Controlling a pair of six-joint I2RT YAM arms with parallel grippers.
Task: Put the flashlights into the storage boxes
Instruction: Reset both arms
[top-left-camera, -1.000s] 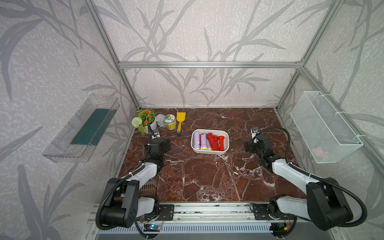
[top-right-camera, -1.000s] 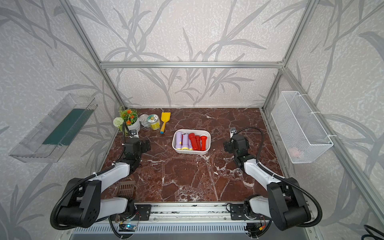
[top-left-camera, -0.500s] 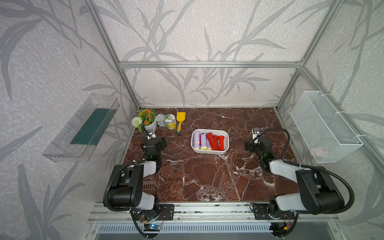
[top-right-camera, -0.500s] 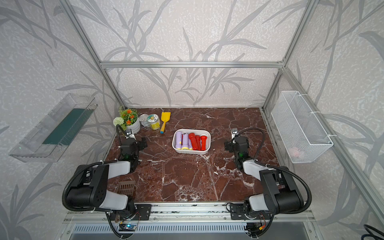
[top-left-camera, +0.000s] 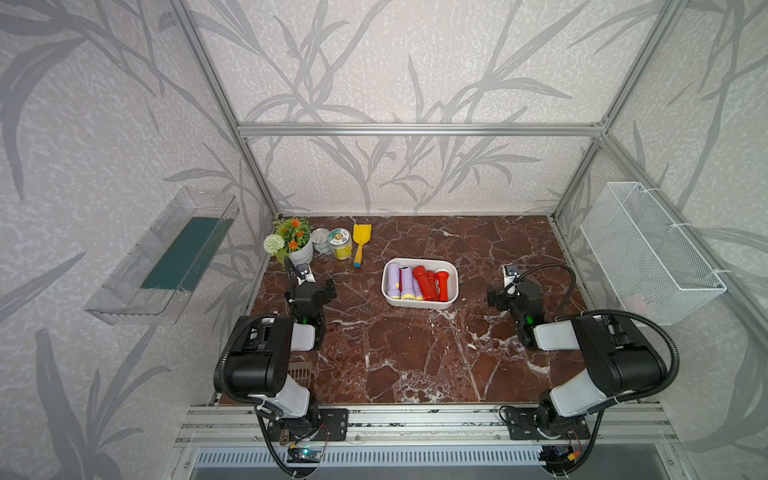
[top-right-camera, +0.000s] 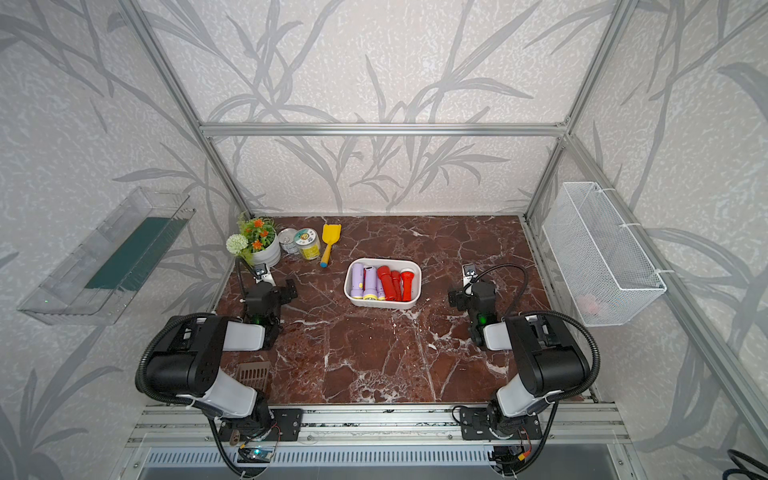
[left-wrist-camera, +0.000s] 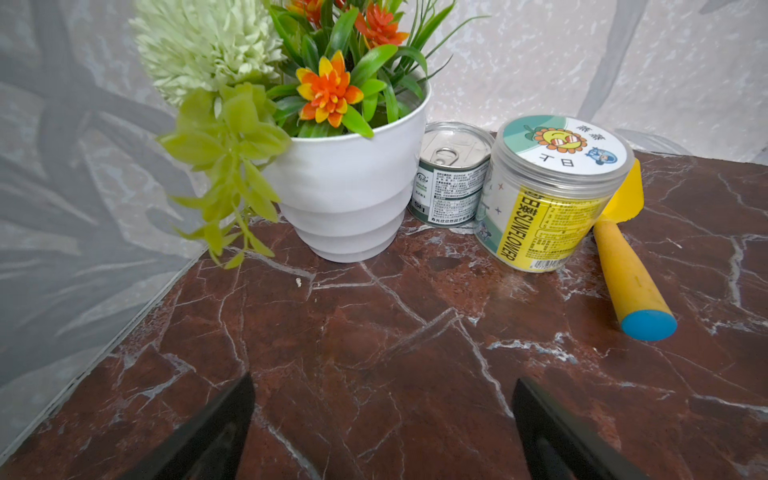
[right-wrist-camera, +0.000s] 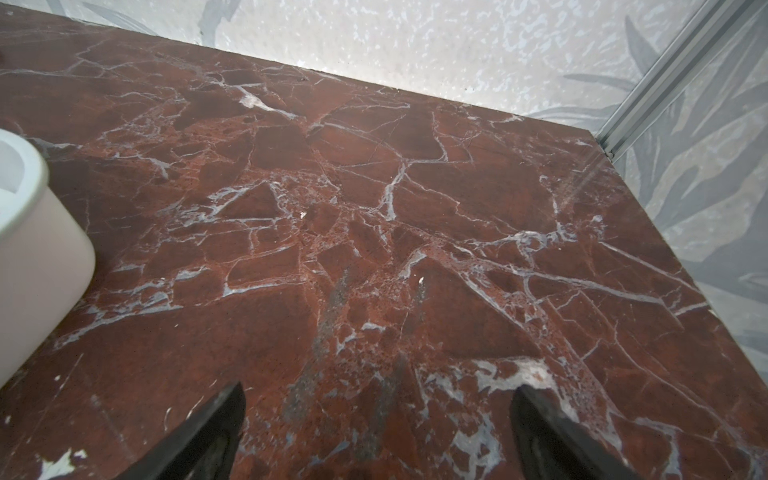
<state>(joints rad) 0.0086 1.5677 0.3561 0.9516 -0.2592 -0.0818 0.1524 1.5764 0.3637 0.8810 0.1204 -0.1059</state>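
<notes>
Seven flashlights (top-left-camera: 422, 284), perhaps; red, lilac.

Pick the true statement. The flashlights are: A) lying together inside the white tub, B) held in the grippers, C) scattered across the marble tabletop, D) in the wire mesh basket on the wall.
A: in a top view the red and lilac flashlights lie side by side inside the white tub, none outside it.

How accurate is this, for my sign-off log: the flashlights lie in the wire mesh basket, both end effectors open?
Wrong container: in both top views the flashlights lie in the white tub, not the wire mesh basket. The left end effector and right end effector are open.
</notes>
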